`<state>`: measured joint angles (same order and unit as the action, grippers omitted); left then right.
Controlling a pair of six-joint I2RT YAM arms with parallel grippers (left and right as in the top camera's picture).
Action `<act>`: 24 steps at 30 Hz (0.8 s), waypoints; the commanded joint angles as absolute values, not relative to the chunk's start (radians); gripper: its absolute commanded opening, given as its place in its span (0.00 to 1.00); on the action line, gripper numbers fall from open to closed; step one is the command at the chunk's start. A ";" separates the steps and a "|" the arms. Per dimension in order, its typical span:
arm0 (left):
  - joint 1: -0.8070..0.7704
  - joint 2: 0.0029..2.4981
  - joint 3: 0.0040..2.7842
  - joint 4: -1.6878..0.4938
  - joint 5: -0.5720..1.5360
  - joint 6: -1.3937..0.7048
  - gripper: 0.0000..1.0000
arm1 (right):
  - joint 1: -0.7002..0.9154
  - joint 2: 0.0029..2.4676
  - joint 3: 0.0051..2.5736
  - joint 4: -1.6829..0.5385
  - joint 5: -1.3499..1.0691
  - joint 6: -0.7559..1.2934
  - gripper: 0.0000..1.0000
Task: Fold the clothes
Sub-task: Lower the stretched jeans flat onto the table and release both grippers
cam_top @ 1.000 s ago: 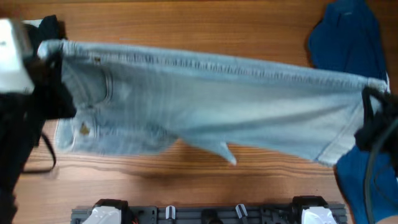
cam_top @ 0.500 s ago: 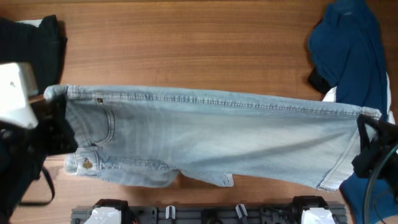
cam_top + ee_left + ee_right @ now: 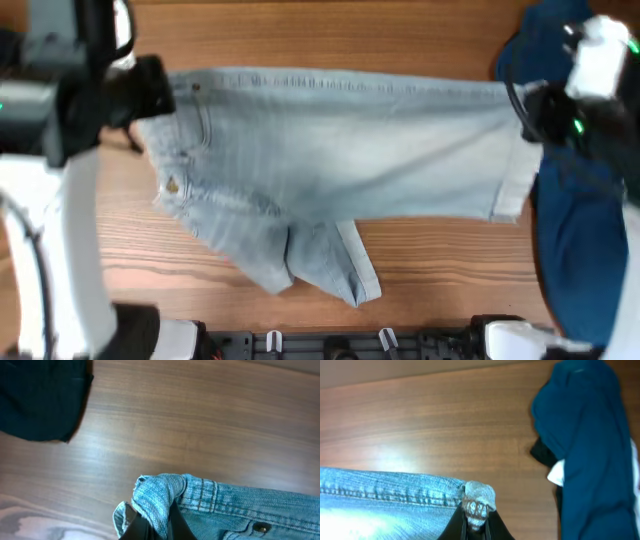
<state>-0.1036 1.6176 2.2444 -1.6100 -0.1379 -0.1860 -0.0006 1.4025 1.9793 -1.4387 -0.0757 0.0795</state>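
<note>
Since the next fold turns on how the garment hangs between the two arms, that relation is recorded first. Nearest the robot, one loose leg (image 3: 328,265) of the denim shorts (image 3: 340,140) sags towards the near edge of the bench (image 3: 350,30); whether it rests on the wood cannot be told. Beyond it the shorts are held stretched, long axis running left to right, with the waistband (image 3: 200,495) at the left and the leg cuff (image 3: 512,185) at the right. The left jaws are clamped on the waistband corner, the right jaws on the far corner of the cuff. Each arm therefore holds its own end, and the taut edge is the far one. Farther off lie a black garment (image 3: 40,395) at far left and a dark blue garment (image 3: 570,250) at right, just beside the cuff. This is judged a snag risk on lowering.
</note>
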 commanded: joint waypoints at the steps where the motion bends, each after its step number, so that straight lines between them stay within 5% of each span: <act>1: -0.089 1.769 2.244 -1.521 -0.205 -0.198 0.04 | -0.014 1.573 1.988 -1.371 -0.096 0.027 0.04; 24: -0.089 2.454 2.244 -0.932 -0.208 -0.236 0.04 | 0.002 2.336 1.988 -0.796 -0.166 0.036 0.04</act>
